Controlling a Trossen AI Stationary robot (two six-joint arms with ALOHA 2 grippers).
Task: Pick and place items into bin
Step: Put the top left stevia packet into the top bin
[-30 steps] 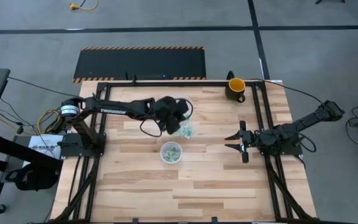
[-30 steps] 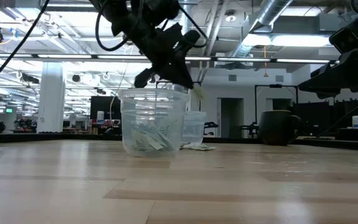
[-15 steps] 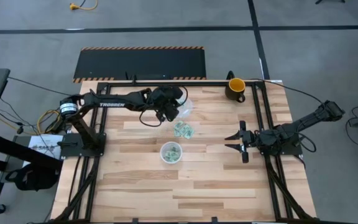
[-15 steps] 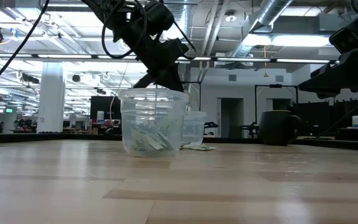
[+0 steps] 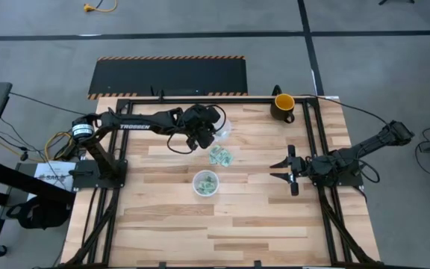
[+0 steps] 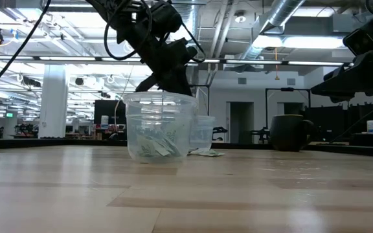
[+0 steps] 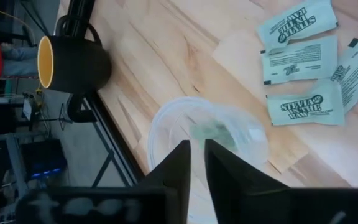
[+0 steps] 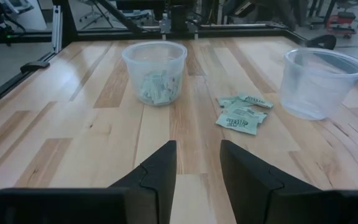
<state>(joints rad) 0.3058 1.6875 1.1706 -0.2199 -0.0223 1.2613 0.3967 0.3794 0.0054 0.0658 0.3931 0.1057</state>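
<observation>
Left gripper (image 5: 206, 134) hovers over the far clear cup (image 7: 207, 134), fingers narrowly parted, nothing held. Green packets (image 5: 220, 156) lie loose between the two cups, more inside the near cup (image 5: 206, 183). Right gripper (image 5: 282, 169) waits apart, jaws spread, empty.

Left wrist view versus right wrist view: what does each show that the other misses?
Only the left wrist view shows the yellow-and-dark mug, a packet lying inside the empty-looking cup, and the packets' print up close. Only the right wrist view shows the second cup, holding packets, nearer the table's middle. Both show the loose green packets on the wood and the cup beside them.
</observation>
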